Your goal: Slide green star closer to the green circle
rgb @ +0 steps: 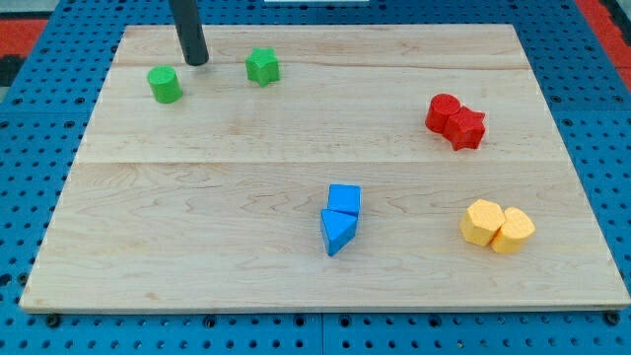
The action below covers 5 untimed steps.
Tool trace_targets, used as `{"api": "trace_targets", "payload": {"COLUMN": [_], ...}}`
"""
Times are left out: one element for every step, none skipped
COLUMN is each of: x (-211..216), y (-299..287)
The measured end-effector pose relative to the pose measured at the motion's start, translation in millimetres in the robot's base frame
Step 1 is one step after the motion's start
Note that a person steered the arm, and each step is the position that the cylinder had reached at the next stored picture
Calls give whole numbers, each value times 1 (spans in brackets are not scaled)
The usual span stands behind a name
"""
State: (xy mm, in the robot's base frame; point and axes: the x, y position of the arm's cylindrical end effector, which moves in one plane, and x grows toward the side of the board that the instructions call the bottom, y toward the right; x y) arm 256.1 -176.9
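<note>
The green star (pixel 262 66) lies near the view's top left on the wooden board (pixel 197 197). The green circle (pixel 165 84) sits to its left, a little lower. My tip (pixel 196 62) rests on the board between the two, nearer the green circle, just up and right of it. It touches neither block. The star is about a tip's length to the right of my tip.
A red circle (pixel 443 111) and a red star (pixel 466 128) touch each other at the right. A blue cube (pixel 345 198) and a blue triangle (pixel 336 231) sit together at bottom centre. Two yellow blocks (pixel 496 227) lie at the bottom right.
</note>
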Motion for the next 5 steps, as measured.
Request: {"api": "trace_targets", "payload": {"x": [48, 86, 82, 56, 4], "y": [-31, -29, 69, 160, 159]}}
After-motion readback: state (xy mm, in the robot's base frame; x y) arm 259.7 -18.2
